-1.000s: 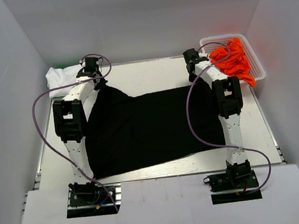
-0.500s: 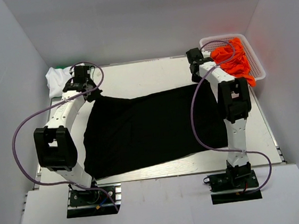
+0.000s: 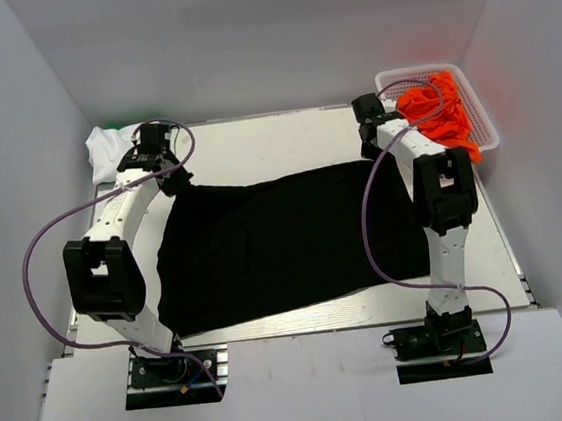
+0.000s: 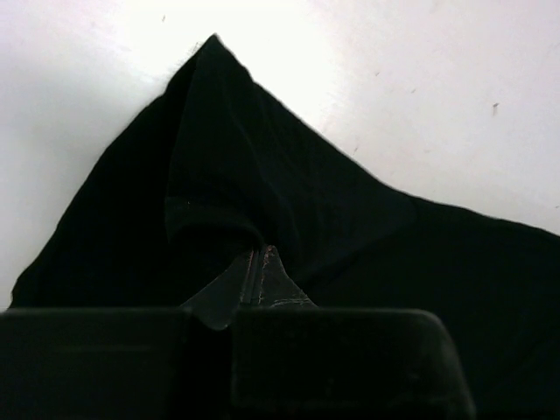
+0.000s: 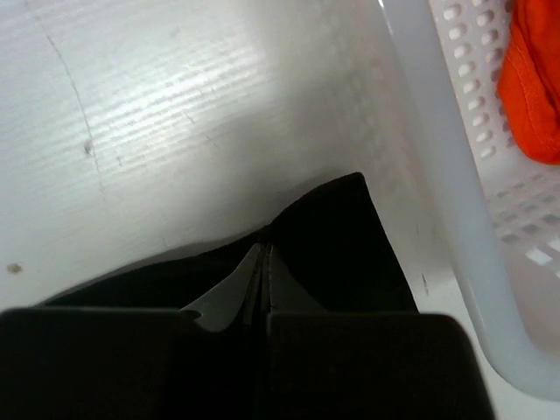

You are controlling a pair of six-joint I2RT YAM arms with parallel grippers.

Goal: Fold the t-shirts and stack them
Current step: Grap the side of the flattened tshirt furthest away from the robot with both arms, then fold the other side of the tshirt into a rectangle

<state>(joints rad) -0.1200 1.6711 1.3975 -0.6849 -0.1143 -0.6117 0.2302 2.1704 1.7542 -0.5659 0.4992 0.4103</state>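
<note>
We find the widest free room on the bare far strip of the table point(image 3: 273, 136), between our left gripper point(image 4: 255, 278) and right gripper point(image 5: 262, 271), each pinched on a far corner of the black shirt point(image 3: 284, 240) that covers the middle. A white basket point(image 3: 485, 124) heaped with orange shirts point(image 3: 437, 114) stands just beside the right gripper, and a folded white shirt point(image 3: 109, 148) fills the far left corner. Grey walls point(image 3: 13, 148) hem both sides, and purple cables point(image 3: 26, 269) loop out beside each arm.
</note>
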